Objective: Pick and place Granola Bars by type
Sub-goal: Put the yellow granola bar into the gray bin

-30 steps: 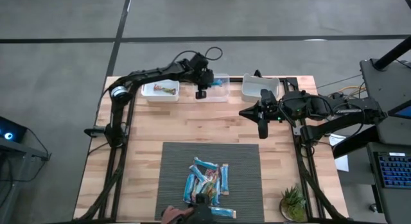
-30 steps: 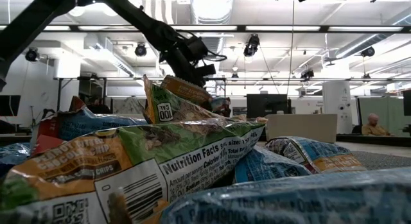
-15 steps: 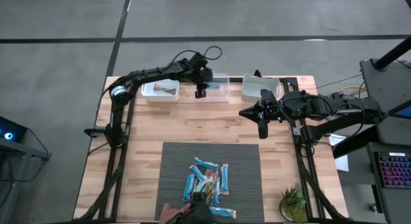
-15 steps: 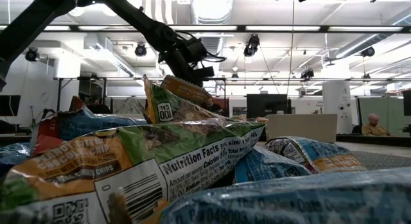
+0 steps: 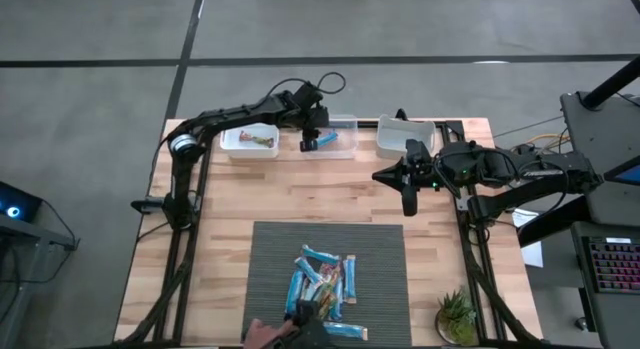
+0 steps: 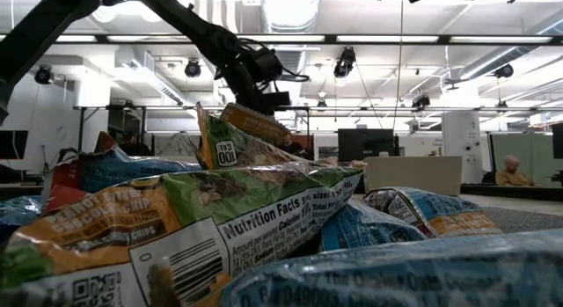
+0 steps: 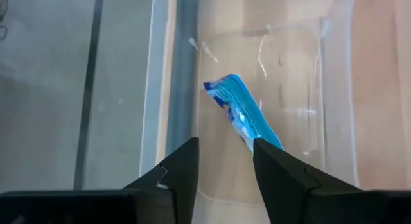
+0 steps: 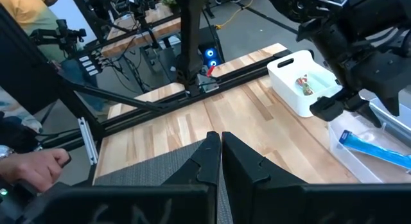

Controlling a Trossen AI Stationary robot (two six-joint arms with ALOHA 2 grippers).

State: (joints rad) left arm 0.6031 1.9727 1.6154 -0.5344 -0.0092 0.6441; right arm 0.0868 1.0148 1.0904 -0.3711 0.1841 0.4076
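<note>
A bright blue granola bar [image 7: 246, 115] lies in a clear plastic bin [image 7: 302, 83]; beside it a white bin [image 5: 249, 141] holds a multicoloured bar [image 5: 262, 140] of green and orange. The table [image 5: 300, 194] is pale wood planks with a black frame. A dark grey ribbed mat [image 5: 380, 279] carries a heap of bars [image 5: 323, 282], mostly light blue, some green, red and orange with white label panels. Both arms are black
</note>
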